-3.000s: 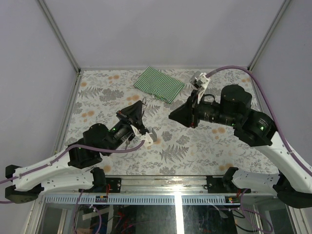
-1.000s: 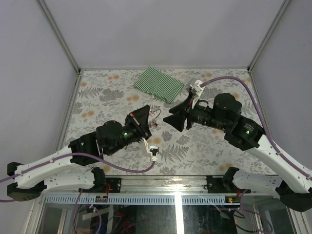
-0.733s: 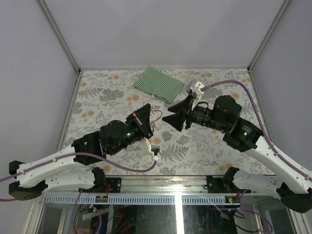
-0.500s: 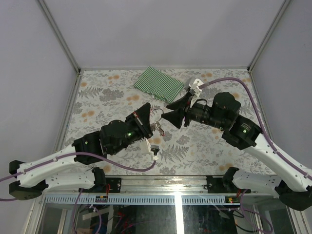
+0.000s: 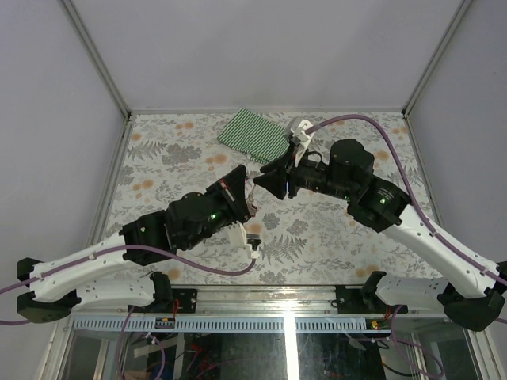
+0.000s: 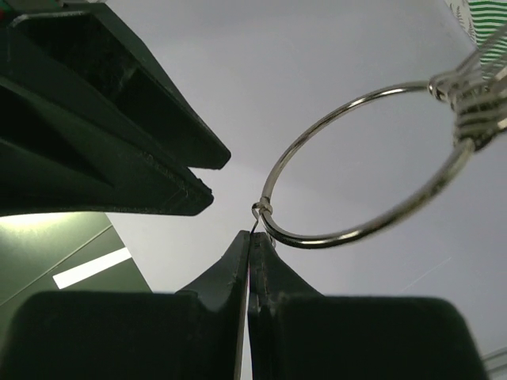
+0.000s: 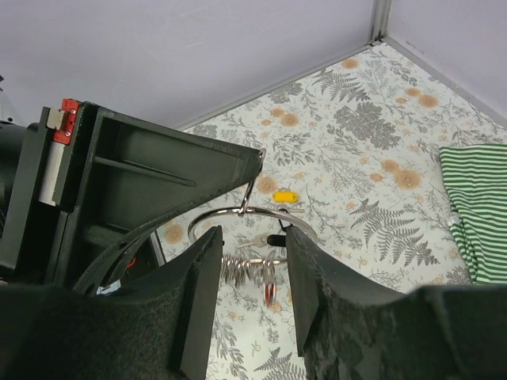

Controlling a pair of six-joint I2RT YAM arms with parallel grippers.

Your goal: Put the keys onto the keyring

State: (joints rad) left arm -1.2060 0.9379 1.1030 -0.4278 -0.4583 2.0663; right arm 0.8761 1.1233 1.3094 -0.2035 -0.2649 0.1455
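We hold the keyring (image 6: 356, 235) up off the tabletop (image 7: 372, 182), its big loop pinched at the rim by our left end effector (image 6: 249, 241), which is clamped tight on the wire. The loop points away from those tips, down toward the table. Our right end effector (image 7: 252, 234), the nearer free one, faces it half-spread and empty, with the loop lying crosswise just ahead.

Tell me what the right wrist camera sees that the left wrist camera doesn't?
Only the right wrist view shows the flowery table and a yellow key tag beyond the ring. Only the left wrist view shows, very close up, the left gripper pinched shut on a thin wire of the keyring. Both show that big silver ring, its bunch of smaller rings and a bit of the striped cloth.
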